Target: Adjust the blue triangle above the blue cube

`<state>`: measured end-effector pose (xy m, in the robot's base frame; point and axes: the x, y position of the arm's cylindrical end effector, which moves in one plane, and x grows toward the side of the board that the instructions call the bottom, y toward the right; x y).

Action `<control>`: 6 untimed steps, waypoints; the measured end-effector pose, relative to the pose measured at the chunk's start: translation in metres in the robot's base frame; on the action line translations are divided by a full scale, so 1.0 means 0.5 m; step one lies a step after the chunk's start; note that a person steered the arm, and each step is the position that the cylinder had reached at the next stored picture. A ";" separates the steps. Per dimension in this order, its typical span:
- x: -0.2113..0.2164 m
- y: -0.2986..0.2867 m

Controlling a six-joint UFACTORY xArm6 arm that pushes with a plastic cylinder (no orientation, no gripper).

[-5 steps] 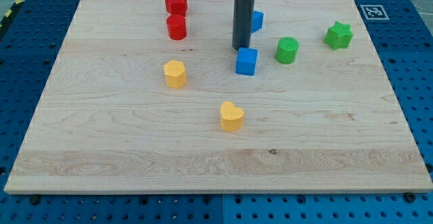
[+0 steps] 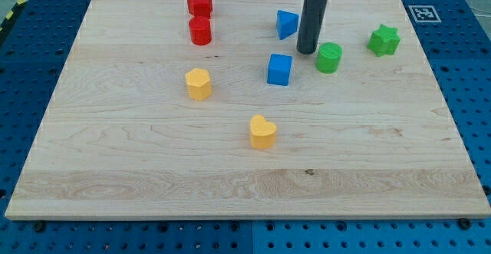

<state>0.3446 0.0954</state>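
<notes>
As my tip (image 2: 307,52) stood just left of the green cylinder (image 2: 329,57), the rod, a bare hand with nothing to open, close or grip, touched no blue block. The blue triangle (image 2: 286,24) lay up-left of it, close above the blue cube (image 2: 279,69) on the counter (image 2: 230,177). Judged mid-approach, the next push looked to need only a light nudge leftward.
</notes>
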 end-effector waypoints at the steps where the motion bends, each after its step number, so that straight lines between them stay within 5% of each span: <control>1: -0.032 0.000; 6: -0.248 -0.005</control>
